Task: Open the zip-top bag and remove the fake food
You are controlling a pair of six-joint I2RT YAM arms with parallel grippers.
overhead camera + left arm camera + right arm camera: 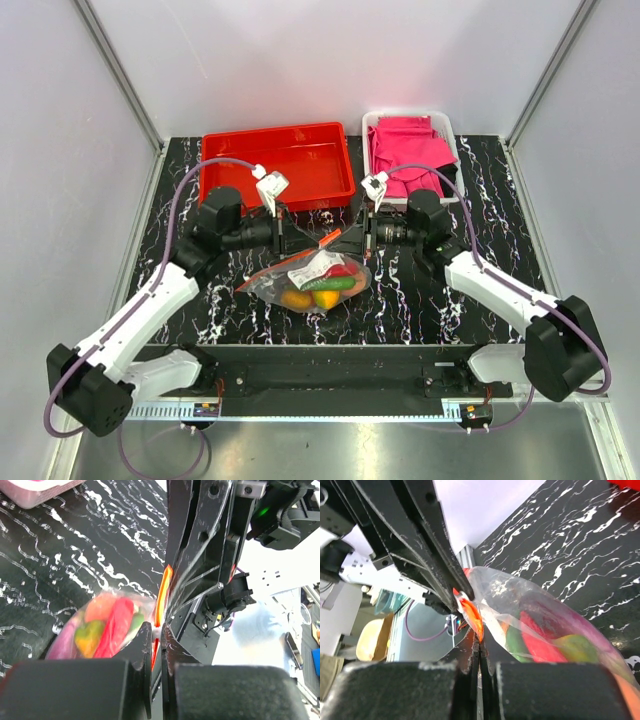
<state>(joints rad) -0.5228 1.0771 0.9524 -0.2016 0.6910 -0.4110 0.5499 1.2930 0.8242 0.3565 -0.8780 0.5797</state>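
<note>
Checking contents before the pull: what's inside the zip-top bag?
The zip-top bag holds the fake food: red, green, yellow, orange and purple pieces show through. Overlap and crinkled plastic hide the rest, so no count.

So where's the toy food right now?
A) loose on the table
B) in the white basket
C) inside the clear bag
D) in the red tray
C: the colourful fake food shows through the clear plastic of the zip-top bag that wraps around it.
</note>
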